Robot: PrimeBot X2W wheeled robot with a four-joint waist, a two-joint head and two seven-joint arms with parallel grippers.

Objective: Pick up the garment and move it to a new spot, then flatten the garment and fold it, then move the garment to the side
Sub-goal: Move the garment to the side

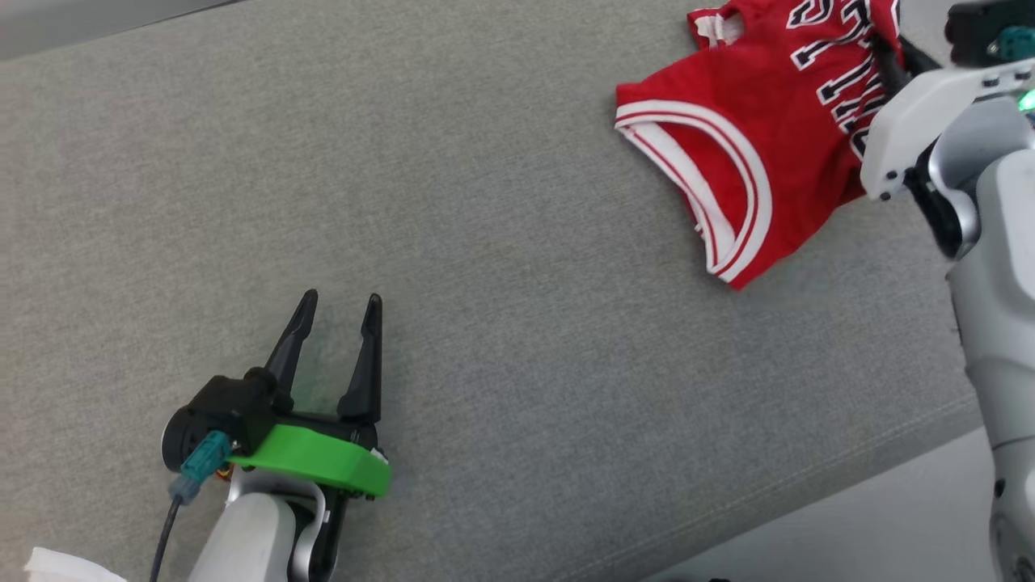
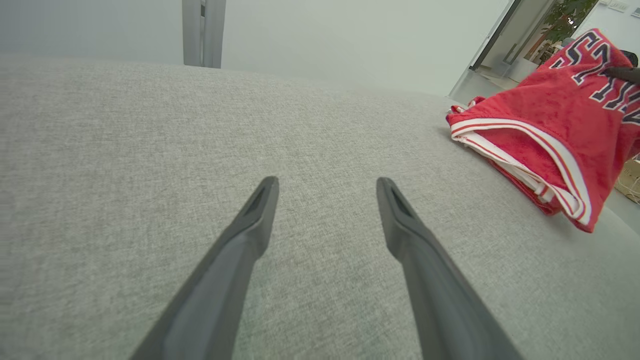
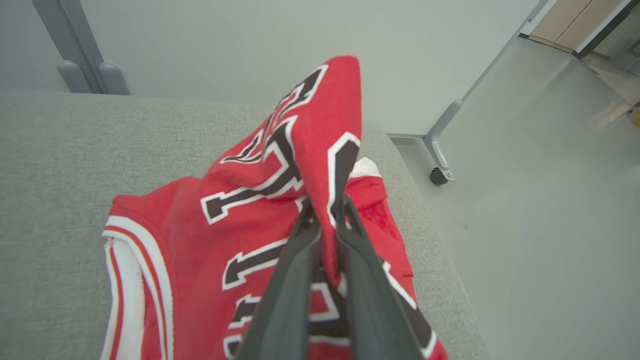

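The grey fabric-covered worktop (image 1: 501, 267) spreads across the head view, with pale floor (image 3: 530, 235) beyond its right edge; a wheeled grey frame leg (image 3: 440, 150) stands on that floor. The garment (image 1: 728, 137), a red sleeveless jersey with white-striped trim and dark, white-edged lettering, sits at the far right of the worktop, near that edge; its lower part with the trimmed opening lies on the fabric, while a fold of the lettered part is pulled up into a peak. The right gripper (image 3: 325, 206) has that raised fold, its jaws pressed together on the red cloth; its pale forearm (image 1: 994, 267) comes in from the right side of the head view. The left gripper (image 1: 340, 301) hangs low over bare worktop at the near left, well apart from the garment; its jaws are spread and hold nothing.
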